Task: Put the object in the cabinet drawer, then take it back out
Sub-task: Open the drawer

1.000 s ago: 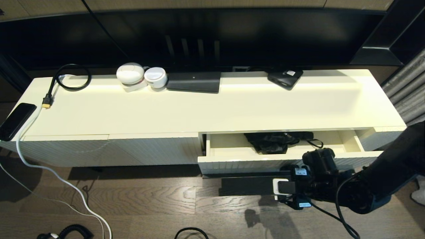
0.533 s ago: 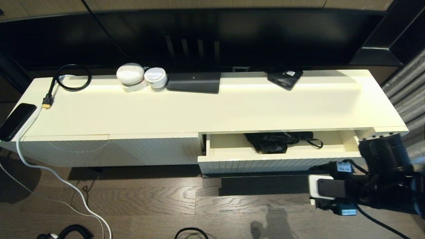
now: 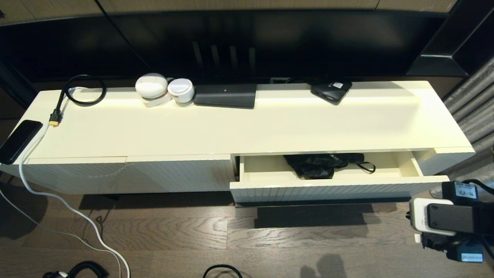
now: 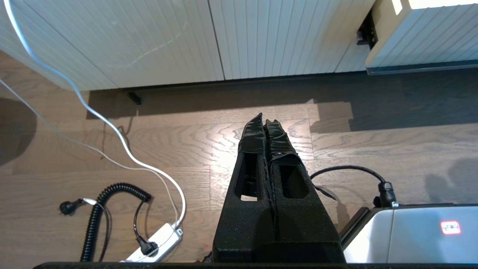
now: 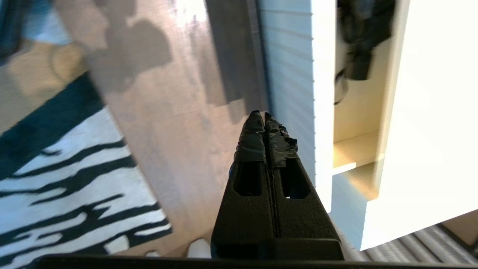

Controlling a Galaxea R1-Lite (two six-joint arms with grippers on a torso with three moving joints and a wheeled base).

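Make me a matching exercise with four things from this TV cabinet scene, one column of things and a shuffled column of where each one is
Things:
1. black bundle
2. phone
3. white cable
4. right gripper

Places:
A. trailing down to the floor
B. inside the open cabinet drawer
C. far left end of the cabinet top
D. shut, over the floor before the drawer front

Pairs: 1-B, 2-C, 3-A, 4-D

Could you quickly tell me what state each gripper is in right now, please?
Left gripper: jaws closed, holding nothing, parked over the floor.
Right gripper: jaws closed, holding nothing, out in front of the cabinet drawer.
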